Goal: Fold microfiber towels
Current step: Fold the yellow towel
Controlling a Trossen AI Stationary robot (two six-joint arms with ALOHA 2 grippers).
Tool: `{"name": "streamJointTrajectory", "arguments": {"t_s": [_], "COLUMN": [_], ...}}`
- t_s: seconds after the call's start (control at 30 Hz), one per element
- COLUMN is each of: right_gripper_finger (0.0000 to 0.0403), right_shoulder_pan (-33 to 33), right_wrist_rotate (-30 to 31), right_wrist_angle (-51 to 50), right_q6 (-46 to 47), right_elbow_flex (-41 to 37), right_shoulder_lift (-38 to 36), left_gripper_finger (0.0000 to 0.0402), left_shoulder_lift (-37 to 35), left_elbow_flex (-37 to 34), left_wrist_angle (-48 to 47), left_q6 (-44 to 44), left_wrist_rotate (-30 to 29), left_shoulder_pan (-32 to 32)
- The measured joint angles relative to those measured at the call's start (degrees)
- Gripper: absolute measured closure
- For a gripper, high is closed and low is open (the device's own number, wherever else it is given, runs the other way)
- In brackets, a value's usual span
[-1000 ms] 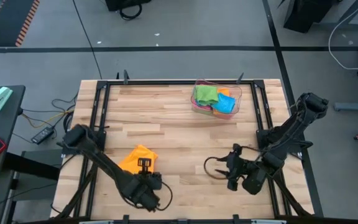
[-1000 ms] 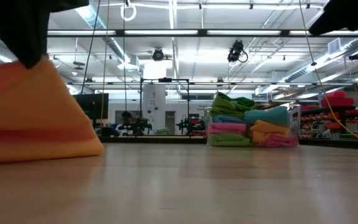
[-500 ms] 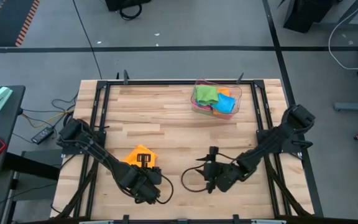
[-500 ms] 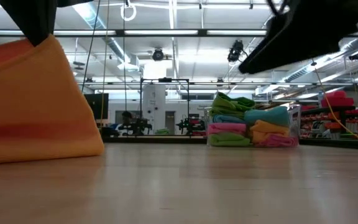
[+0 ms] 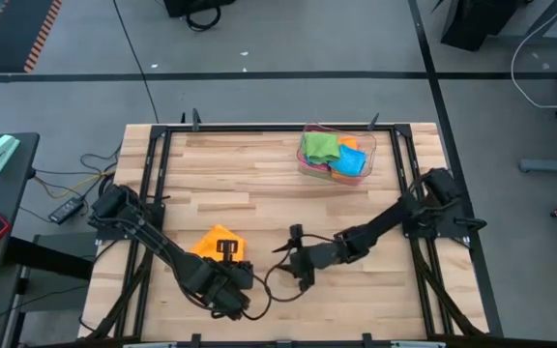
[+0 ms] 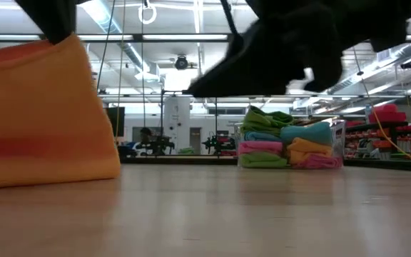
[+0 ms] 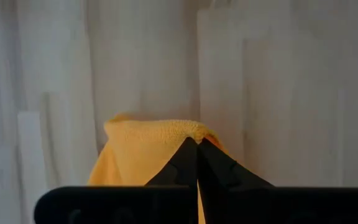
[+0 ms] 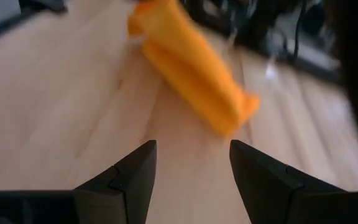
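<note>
Left pincer (image 7: 197,144): we find it clamped on the orange towel (image 5: 211,243), lifting an edge for folding
Right pincer (image 8: 192,163): spread wide, empty, facing that towel over the worktop (image 5: 259,174)

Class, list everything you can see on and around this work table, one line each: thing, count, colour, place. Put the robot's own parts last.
Orange towel: one, orange, near left part of the table, a fold pinched and lifted by the left pincer.
Towels in the tray: several, green, sky blue, pink and orange, piled at the far right of the table.
Clear plastic tray: one, see-through, far right of the table, holding that pile.
Table: one, light wood with a black frame.
Left pincer: one, dark, shut on the orange towel.
Right pincer: one, dark, open, low over the table just right of the orange towel, pointing at it.
</note>
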Motion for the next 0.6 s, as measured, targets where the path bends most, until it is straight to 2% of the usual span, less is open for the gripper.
{"name": "streamJointTrajectory", "arguments": {"t_s": [0.1, 0.2, 0.6], "right_gripper_finger": [0.0190, 0.0190, 0.0190], "right_shoulder_pan": [-1.1, -1.6, -1.4], "right_wrist_rotate": [-2.3, -5.5, -8.4], "right_wrist_angle": [6.7, 8.8, 10.4], "right_q6": [-6.4, -11.0, -15.1], "right_elbow_flex": [0.0, 0.0, 0.0], "right_shoulder_lift": [1.6, 1.9, 1.4], "left_gripper_finger": [0.0390, 0.0389, 0.0394], "left_shoulder_lift": [0.0, 0.0, 0.0], "left_elbow_flex": [0.0, 0.0, 0.0], "left_wrist_angle": [2.5, 4.4, 14.4], "left_q6": [0.8, 1.2, 8.5], "left_wrist_rotate": [-0.7, -3.4, -5.1], "left_shoulder_pan": [0.2, 0.1, 3.7]}}
